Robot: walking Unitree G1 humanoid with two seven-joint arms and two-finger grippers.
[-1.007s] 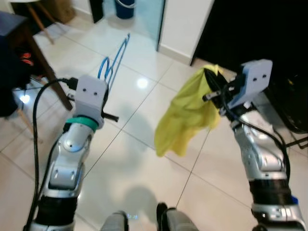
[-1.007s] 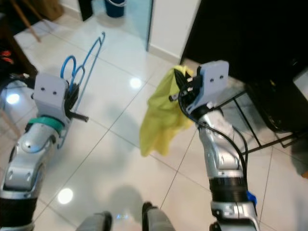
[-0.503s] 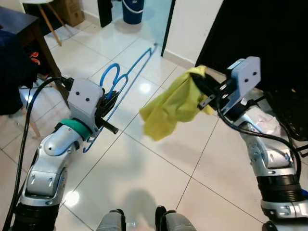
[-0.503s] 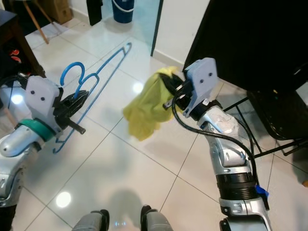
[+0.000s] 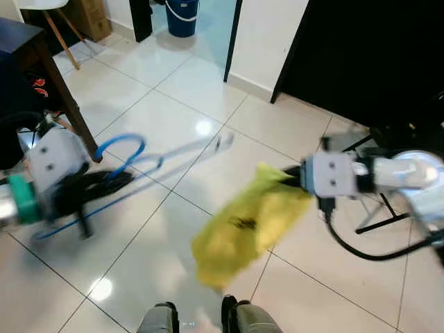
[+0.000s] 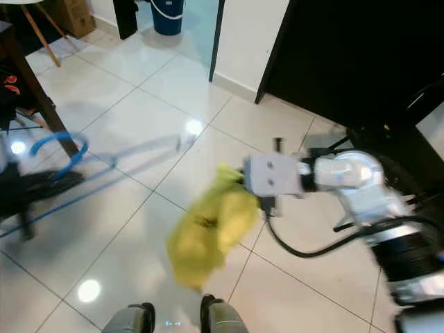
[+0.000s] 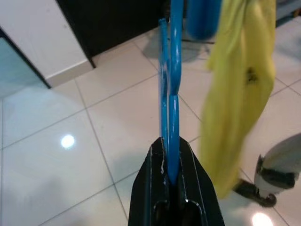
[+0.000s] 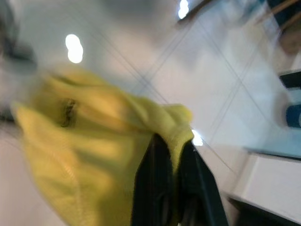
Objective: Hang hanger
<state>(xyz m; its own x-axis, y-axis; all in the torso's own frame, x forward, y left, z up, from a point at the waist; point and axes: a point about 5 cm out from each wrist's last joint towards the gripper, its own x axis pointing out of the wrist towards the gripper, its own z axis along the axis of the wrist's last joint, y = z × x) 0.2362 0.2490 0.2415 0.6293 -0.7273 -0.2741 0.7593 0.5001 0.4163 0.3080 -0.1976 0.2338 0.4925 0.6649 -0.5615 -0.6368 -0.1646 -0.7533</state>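
1. Count: 1 blue hanger point(image 5: 132, 163), 1 yellow cloth point(image 5: 243, 229), 2 grippers.
2. The left gripper point(image 7: 170, 188) is clenching its fingers on the hanger's thin, smooth blue rods; the grip sits at the robot's left, above the floor point(image 5: 159, 90).
3. The hanger is lying near-level in the air, motion-blurred, its long axis running from the left gripper forward and to the right; its curved loop is rising just ahead of the gripper.
4. The right gripper point(image 8: 171, 155) is pinching 1 bunched edge of the soft, crumpled cloth, which is hanging down over the glossy white tiles.
5. 1 blue bucket point(image 5: 182, 12) is standing far ahead.
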